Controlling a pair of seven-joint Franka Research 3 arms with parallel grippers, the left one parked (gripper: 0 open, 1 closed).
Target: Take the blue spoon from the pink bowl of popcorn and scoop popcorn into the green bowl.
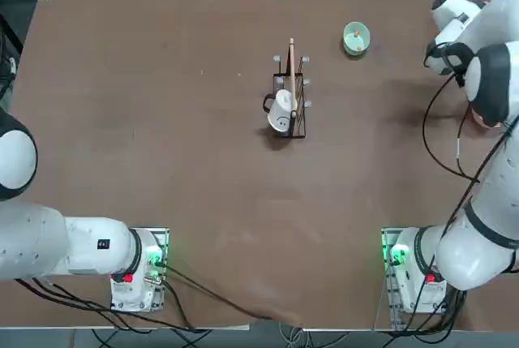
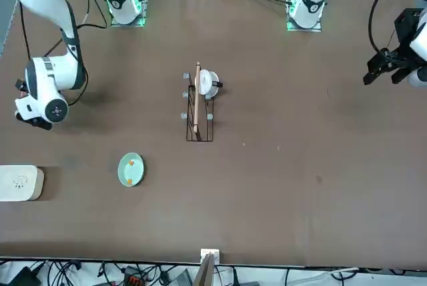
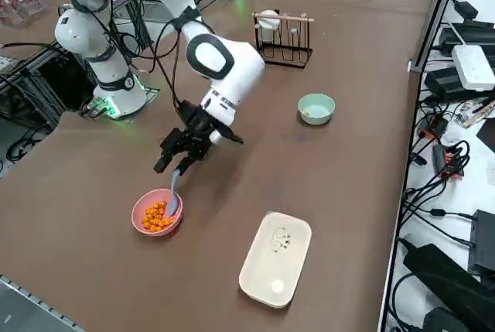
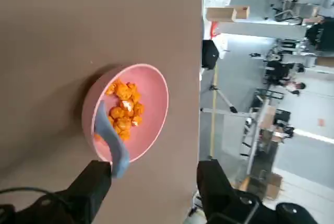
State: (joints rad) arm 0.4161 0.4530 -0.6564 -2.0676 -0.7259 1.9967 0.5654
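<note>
The pink bowl (image 3: 157, 213) (image 4: 151, 98) sits near the table's right edge, holding orange popcorn (image 3: 155, 214) (image 4: 124, 112). The blue spoon (image 3: 174, 193) (image 4: 110, 139) lies in it, scoop end in the popcorn and handle sticking out over the rim. My right gripper (image 3: 176, 163) (image 4: 154, 182) hovers just above the bowl and is open. The handle's tip is beside one finger (image 4: 94, 182), and the other finger (image 4: 214, 182) stands well apart. The green bowl (image 3: 316, 107) (image 1: 356, 38) (image 2: 131, 169) stands farther along the table with an orange kernel or two inside.
A cream rounded-square box (image 3: 274, 258) (image 2: 20, 183) lies close to the pink bowl by the table edge. At the table's middle stands a black wire rack (image 1: 290, 105) (image 3: 282, 38) with a white mug (image 1: 280, 113) and a long wooden stick (image 1: 292, 68).
</note>
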